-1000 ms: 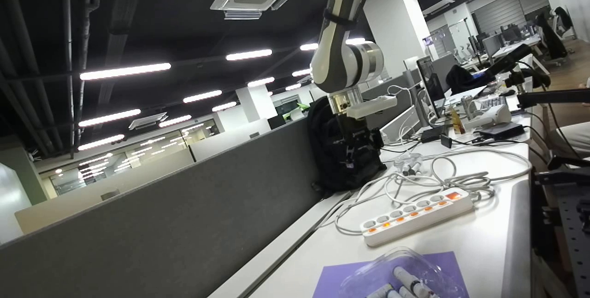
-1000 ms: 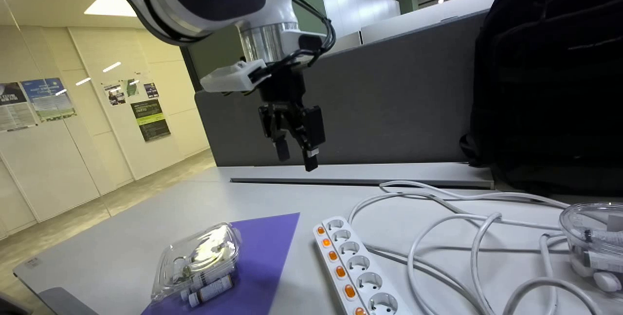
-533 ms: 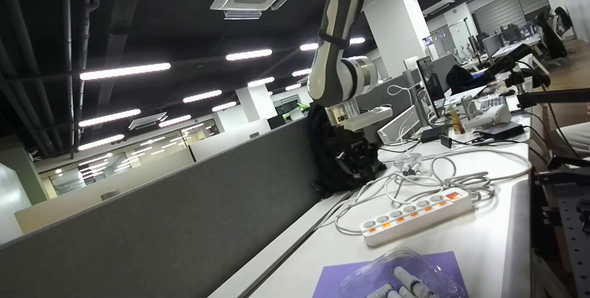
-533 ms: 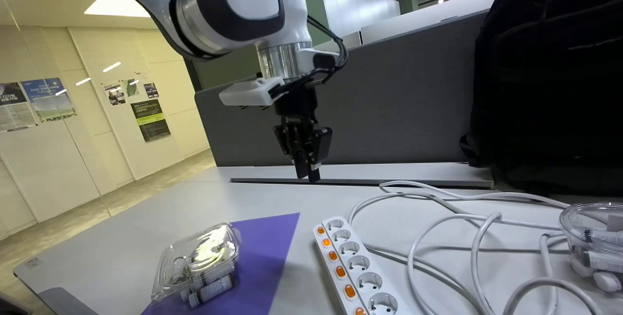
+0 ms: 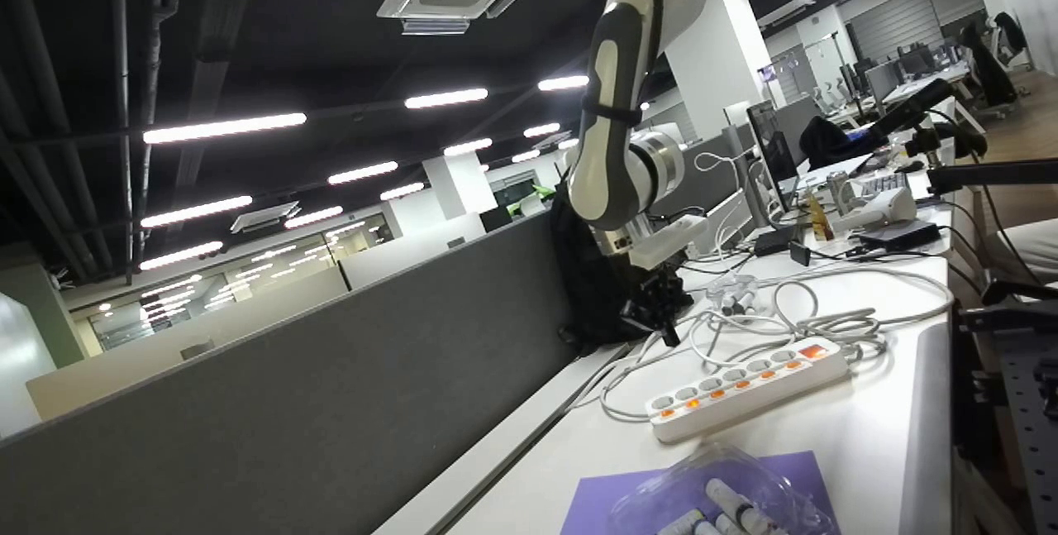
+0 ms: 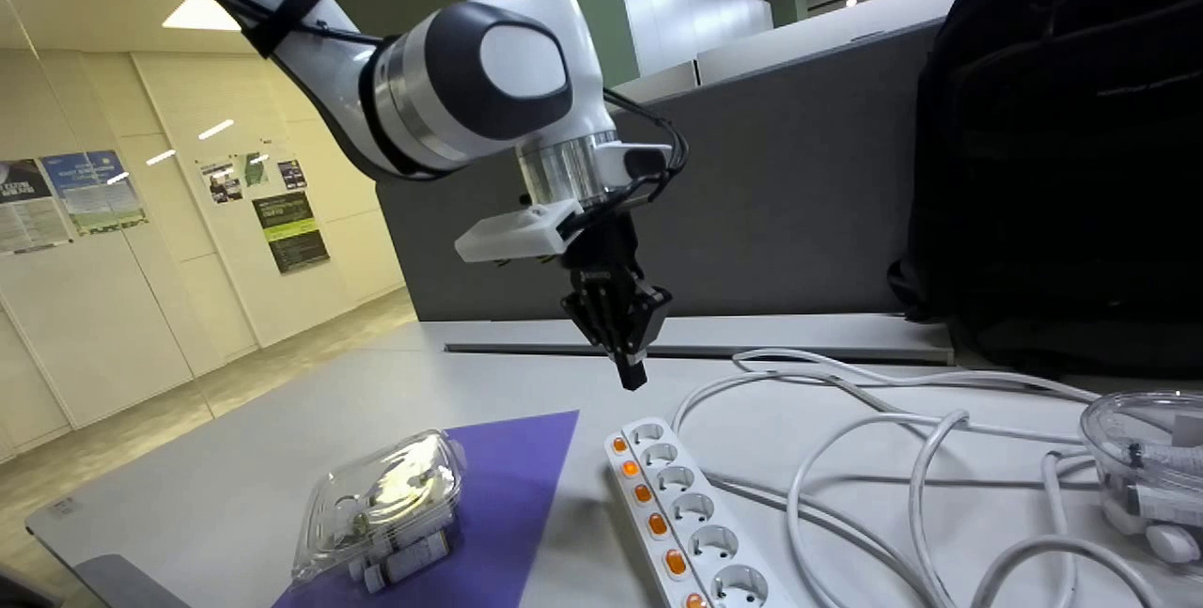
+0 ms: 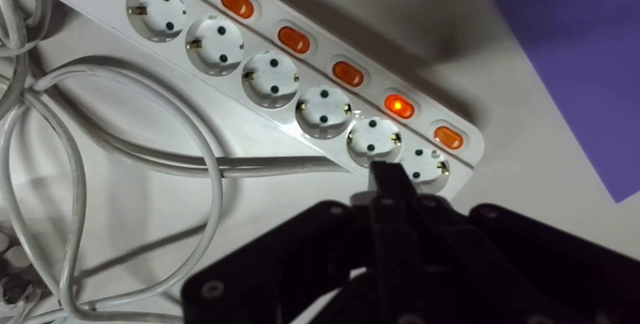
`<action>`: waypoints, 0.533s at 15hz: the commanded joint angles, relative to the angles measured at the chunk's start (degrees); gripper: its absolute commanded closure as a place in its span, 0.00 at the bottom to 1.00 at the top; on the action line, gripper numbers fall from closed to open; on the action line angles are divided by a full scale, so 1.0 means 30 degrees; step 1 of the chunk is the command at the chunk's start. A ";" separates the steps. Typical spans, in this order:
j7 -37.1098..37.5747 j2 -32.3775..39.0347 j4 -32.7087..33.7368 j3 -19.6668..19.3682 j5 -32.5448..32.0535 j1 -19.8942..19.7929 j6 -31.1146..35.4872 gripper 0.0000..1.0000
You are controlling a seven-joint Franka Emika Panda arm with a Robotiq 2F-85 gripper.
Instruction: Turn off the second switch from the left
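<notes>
A white power strip (image 5: 744, 398) lies on the table, with a row of orange switches beside its sockets. The second switch from the left glows in an exterior view (image 5: 693, 404); the same lit switch (image 6: 630, 468) is second from the far end in an exterior view. In the wrist view the lit switch (image 7: 399, 106) is second from the strip's right end. My black gripper (image 6: 632, 378) points straight down, its fingers pressed together with nothing between them. It hangs above the table, apart from the strip. In the wrist view the fingertips (image 7: 392, 176) overlap the end sockets.
Looped white cables (image 6: 902, 467) lie beside the strip. A purple sheet (image 6: 526, 476) bears a clear plastic box (image 6: 385, 505) with tubes. Another clear container (image 6: 1151, 467) stands at the right. A grey partition (image 6: 752, 213) and a black backpack (image 6: 1053, 166) rise behind.
The fingers have gone from spread apart to closed together. The gripper has come down and nearer the power strip. The lit switch looks the same.
</notes>
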 commanded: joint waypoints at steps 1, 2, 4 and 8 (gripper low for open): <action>0.1147 0.0438 -0.0193 -0.0678 -0.1510 0.0551 0.0975 1.00; 0.1185 0.0544 -0.0213 -0.0770 -0.1684 0.0621 0.1100 1.00; 0.0491 0.0478 -0.0235 -0.0497 -0.1162 0.0401 0.0786 1.00; 0.0270 0.0738 -0.0058 -0.0459 -0.1132 0.0341 0.0836 0.99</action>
